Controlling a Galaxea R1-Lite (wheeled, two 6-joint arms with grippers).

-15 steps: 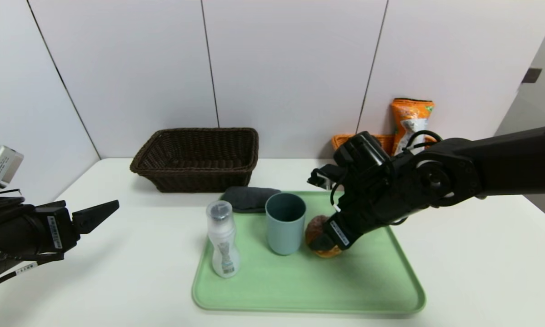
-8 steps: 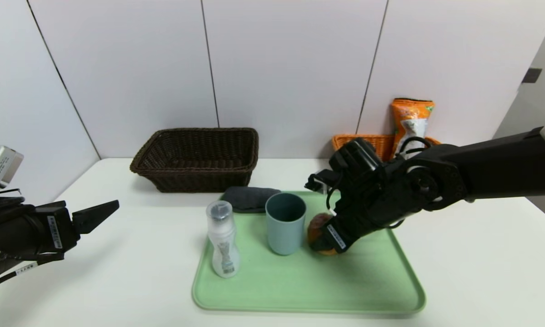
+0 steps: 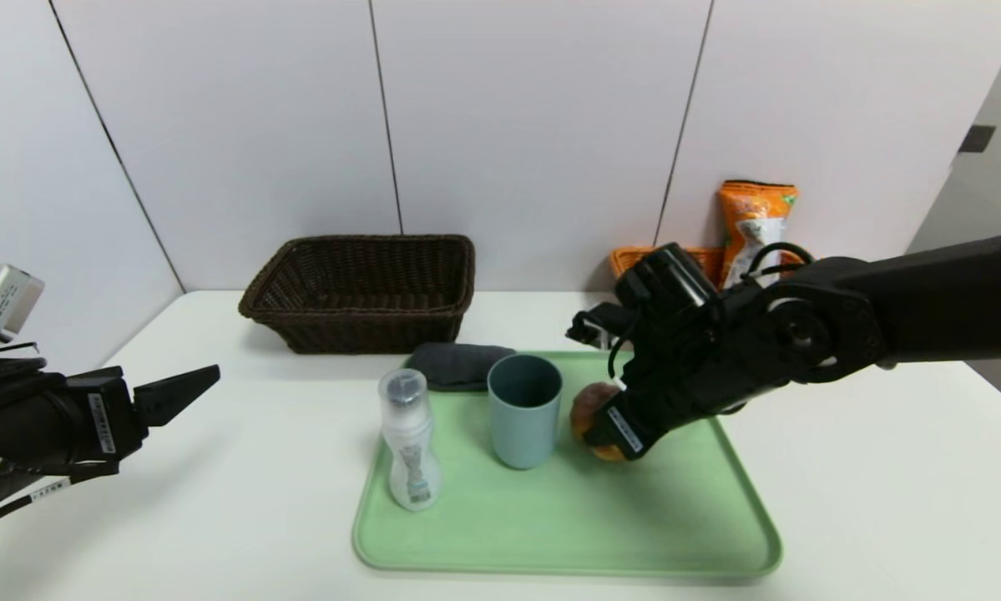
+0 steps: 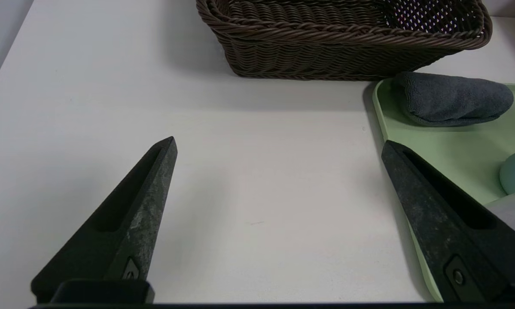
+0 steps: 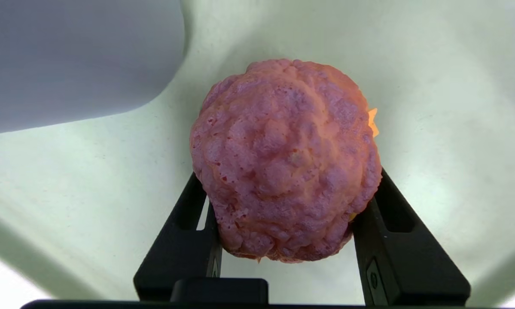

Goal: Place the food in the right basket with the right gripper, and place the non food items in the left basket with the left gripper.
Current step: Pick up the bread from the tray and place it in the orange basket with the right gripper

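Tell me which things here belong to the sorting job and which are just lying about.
Job: bun in right claw, snack packet, bottle, cup, cloth, dark basket, orange basket, left claw.
Lying about: green tray, table.
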